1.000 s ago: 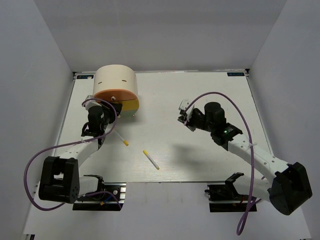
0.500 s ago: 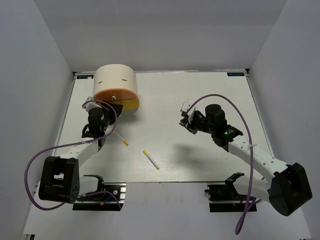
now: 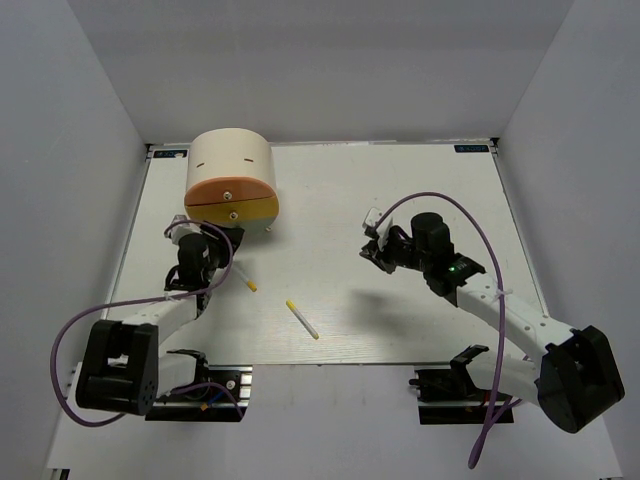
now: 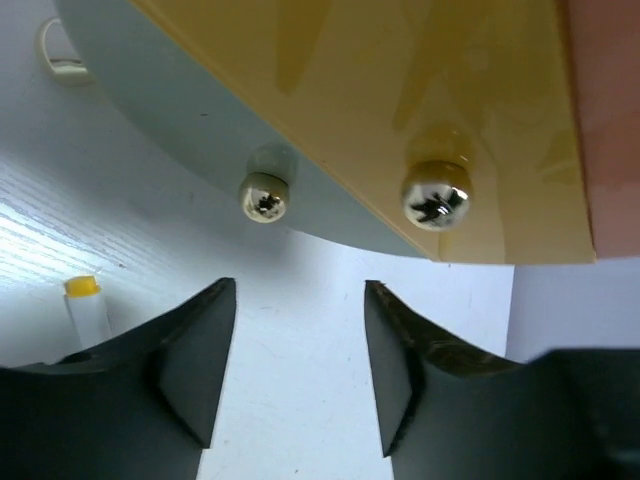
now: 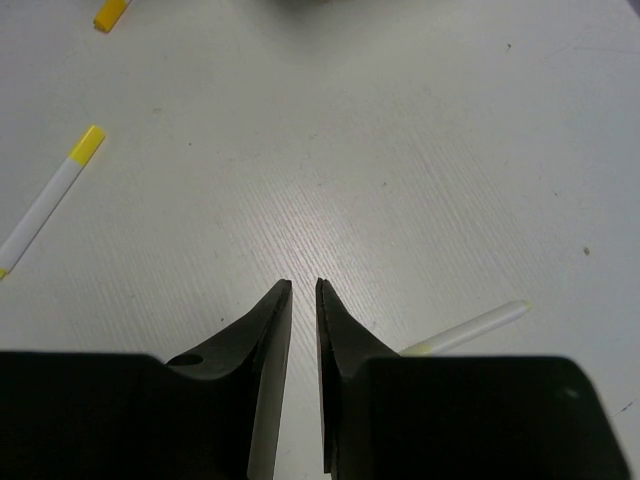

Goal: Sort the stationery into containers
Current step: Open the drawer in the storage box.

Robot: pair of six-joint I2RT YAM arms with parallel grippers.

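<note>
Finds the left gripper [image 4: 297, 292] spread and empty, facing the yellow drawer [image 4: 400, 100]. Places the nearest thin white pen [image 3: 247, 282] flat on the table [image 3: 400, 180], just right of it and nearer the bases, long axis running far-left to near-right. Favours that arm, in my judgement, with the right gripper [image 5: 300, 292] all but pressed together on nothing, well apart.

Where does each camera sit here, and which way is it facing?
Top external: above and behind the bases, looking down on the table, left arm and right arm whole.
Left wrist: low behind the left gripper, facing the yellow drawer.
Right wrist: above the right gripper, looking down at a white pen.
Shared: top and left wrist both show that drawer.
</note>
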